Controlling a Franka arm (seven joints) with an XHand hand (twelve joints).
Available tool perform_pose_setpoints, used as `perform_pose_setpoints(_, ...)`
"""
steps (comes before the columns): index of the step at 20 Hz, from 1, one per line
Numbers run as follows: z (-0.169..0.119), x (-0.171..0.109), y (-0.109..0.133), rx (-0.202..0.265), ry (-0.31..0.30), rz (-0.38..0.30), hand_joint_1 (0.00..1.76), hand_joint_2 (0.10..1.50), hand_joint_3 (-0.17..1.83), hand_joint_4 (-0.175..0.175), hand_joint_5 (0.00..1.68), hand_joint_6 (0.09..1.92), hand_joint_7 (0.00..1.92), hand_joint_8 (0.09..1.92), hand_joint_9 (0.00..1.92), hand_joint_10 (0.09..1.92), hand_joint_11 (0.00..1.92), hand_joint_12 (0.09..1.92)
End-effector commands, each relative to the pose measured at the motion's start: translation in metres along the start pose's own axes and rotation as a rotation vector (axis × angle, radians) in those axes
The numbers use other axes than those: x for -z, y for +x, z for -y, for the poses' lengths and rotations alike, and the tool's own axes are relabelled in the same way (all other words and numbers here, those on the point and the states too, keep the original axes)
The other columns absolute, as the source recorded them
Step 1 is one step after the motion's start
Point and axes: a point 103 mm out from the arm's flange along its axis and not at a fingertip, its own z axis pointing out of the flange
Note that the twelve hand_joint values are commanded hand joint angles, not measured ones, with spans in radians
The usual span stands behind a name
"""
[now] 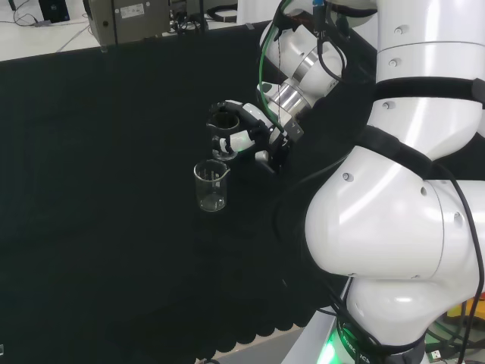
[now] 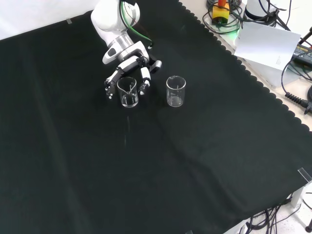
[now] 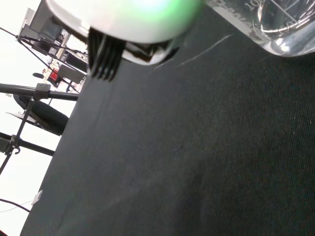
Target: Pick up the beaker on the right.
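Your arm (image 2: 109,19) reaches in from the upper left of the front view so the hand (image 2: 127,66) can come at one beaker (image 2: 127,91) from behind, just left of centre near the top. Its fingers (image 2: 145,80) curl down either side of that glass, bracketing it; whether they touch it, you cannot tell. The other beaker (image 2: 176,90) stands free just to its right, near but apart.

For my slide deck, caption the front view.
Robot hand wrapped around one clear beaker on black cloth, second beaker beside it.
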Motion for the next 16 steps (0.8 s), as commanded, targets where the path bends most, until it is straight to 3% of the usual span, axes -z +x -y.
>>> perform_pose_setpoints(1, 0.003, 0.009, -0.005, -0.005, -0.006, -0.035, 1.12, 0.48, 0.77, -0.017, 0.27, 0.68, 0.26, 0.75, 0.36, 0.57, 0.00, 1.34)
perform_pose_setpoints(10, -0.004, -0.005, 0.001, -0.005, 0.021, -0.027, 1.12, 0.52, 0.77, -0.009, 0.39, 0.79, 0.37, 0.75, 0.56, 0.60, 0.08, 1.36)
perform_pose_setpoints(16, -0.004, -0.006, -0.001, -0.020, 0.006, -0.017, 1.12, 0.52, 0.77, -0.008, 0.40, 0.83, 0.38, 0.74, 0.59, 0.59, 0.11, 1.35)
